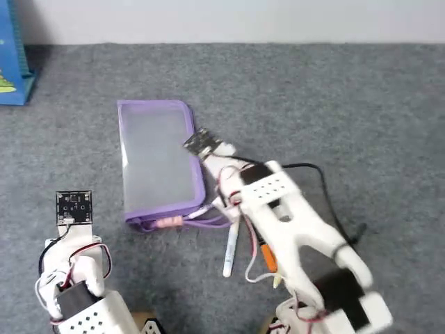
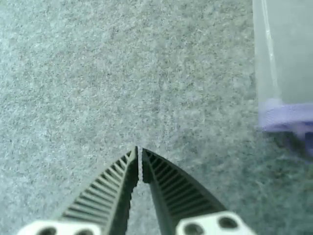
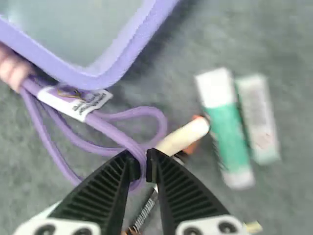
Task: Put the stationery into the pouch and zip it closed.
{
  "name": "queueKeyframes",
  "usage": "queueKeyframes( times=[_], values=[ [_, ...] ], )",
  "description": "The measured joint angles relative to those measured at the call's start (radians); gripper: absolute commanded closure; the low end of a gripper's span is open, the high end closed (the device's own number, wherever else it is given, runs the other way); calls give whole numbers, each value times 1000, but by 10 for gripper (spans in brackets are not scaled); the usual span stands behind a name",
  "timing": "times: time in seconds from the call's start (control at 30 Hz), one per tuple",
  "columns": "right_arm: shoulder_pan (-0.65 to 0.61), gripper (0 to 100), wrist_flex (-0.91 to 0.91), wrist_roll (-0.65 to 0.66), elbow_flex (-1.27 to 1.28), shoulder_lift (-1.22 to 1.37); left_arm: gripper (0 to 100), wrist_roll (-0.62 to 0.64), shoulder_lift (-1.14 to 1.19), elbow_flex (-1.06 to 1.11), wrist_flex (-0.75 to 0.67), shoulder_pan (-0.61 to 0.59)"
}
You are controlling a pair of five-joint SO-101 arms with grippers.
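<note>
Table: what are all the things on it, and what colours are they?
pouch: one, purple with a clear front, mid-table.
strap: one, purple loop, at the pouch's near corner.
label: one, white, on the strap.
pink piece: one, pink, at the pouch's near edge.
white pen: one, white, beside the pouch.
orange pen: one, orange, beside the white pen.
green sticks: two, green and white, side by side near the pens.
box: one, blue, at a far corner.
table: one, grey, fuzzy, under everything.
left gripper: one, black fingers, shut, over bare table beside the pouch.
right gripper: one, black fingers, shut on the strap.
</note>
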Motion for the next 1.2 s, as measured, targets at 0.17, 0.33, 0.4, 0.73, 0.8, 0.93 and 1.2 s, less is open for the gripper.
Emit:
queueKeyframes(
  times=[0.17,0.33,0.4,0.73,0.8,0.93,1.2],
  values=[
    [68,989,120,58,0,-175,987,0,0,0,0,0],
    [166,986,193,126,0,-216,987,0,0,0,0,0],
    [203,965,224,160,0,-216,987,0,0,0,0,0],
    [193,779,436,157,-68,-331,987,0,0,0,0,0],
    [147,791,437,132,-75,-362,987,0,0,0,0,0],
    [-14,801,439,118,-75,-365,987,0,0,0,0,0],
    [-221,801,270,115,-63,-141,987,0,0,0,0,0]
  ],
)
